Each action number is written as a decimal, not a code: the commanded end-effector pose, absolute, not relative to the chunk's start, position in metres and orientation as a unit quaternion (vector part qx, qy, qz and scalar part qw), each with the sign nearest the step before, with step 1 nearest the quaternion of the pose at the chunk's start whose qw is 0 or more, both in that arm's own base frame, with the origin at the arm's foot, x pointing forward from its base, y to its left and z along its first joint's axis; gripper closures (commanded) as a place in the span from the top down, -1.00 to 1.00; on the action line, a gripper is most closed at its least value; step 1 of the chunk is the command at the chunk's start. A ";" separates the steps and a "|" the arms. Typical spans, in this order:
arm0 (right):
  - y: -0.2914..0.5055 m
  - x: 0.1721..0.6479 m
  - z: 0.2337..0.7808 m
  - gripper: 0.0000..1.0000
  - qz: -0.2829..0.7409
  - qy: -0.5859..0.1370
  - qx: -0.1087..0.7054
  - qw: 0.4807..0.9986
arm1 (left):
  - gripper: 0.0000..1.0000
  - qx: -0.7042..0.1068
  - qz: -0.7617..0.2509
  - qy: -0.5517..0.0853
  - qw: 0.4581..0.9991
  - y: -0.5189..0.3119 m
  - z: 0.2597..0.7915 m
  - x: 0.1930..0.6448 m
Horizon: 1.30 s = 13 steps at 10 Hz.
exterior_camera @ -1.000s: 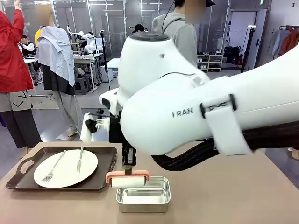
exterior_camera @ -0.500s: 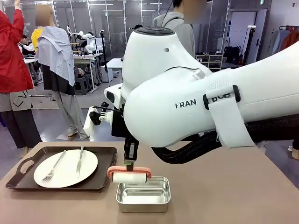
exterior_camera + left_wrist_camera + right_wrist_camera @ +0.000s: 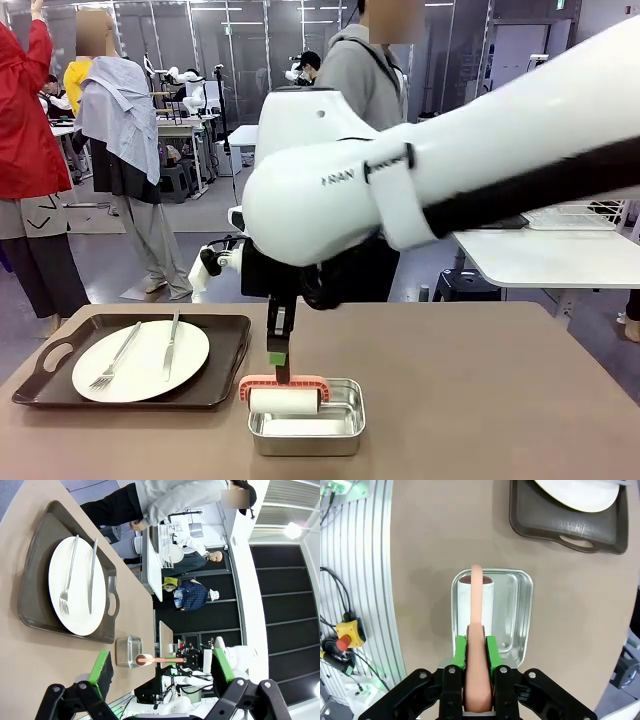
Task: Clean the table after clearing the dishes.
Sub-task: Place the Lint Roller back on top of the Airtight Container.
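Observation:
A white plate (image 3: pixel 140 361) carrying a fork (image 3: pixel 115 358) and a knife (image 3: pixel 172 342) rests on a dark brown tray (image 3: pixel 40 378) at the left of the taupe table (image 3: pixel 480 400). My right gripper (image 3: pixel 277 362) is shut on the pink handle of a white lint roller (image 3: pixel 285 400), whose roll is held just above the steel pan (image 3: pixel 305 441). From the right wrist, the gripper (image 3: pixel 475 645) clamps the pink handle (image 3: pixel 476 600) over the pan (image 3: pixel 520 615). My left gripper (image 3: pixel 162 667) hovers open and apart, looking at the plate (image 3: pixel 75 590) and tray (image 3: pixel 32 580).
A person in a grey hoodie (image 3: pixel 370 70) stands at the far edge of the table. A smaller white table (image 3: pixel 540 255) is behind on the right. The tray's handle end (image 3: pixel 570 540) lies close to the pan.
My right arm has lowered the roller a little and moved it further over the pan. The plate and tray have not moved.

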State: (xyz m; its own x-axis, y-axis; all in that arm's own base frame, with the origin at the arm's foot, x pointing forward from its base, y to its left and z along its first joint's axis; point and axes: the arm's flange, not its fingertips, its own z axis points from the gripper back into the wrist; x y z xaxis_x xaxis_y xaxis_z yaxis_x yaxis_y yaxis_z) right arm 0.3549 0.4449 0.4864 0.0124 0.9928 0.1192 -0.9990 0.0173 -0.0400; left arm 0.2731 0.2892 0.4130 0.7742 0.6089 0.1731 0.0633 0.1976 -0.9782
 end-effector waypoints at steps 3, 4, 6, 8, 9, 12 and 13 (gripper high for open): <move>0.455 0.400 0.457 -0.59 0.699 0.004 0.064 0.712 | 1.00 -0.607 0.178 -0.280 0.722 0.292 0.413 0.270; 0.448 0.410 0.449 -0.59 0.696 0.016 0.073 0.714 | 1.00 -0.607 0.178 -0.280 0.722 0.292 0.413 0.270; 0.436 0.426 0.441 -0.59 0.687 0.033 0.085 0.721 | 1.00 -0.607 0.178 -0.280 0.722 0.292 0.413 0.270; 0.429 0.438 0.431 -0.59 0.681 0.045 0.094 0.724 | 1.00 -0.607 0.178 -0.280 0.722 0.292 0.413 0.270; 0.429 0.438 0.429 -0.59 0.681 0.037 0.095 0.726 | 1.00 -0.607 0.178 -0.280 0.722 0.292 0.413 0.270; 0.415 0.425 0.432 -0.59 0.685 0.037 0.092 0.722 | 1.00 -0.607 0.178 -0.280 0.722 0.292 0.413 0.270; 0.413 0.428 0.428 -0.59 0.681 0.042 0.086 0.726 | 1.00 -0.607 0.178 -0.280 0.722 0.292 0.413 0.270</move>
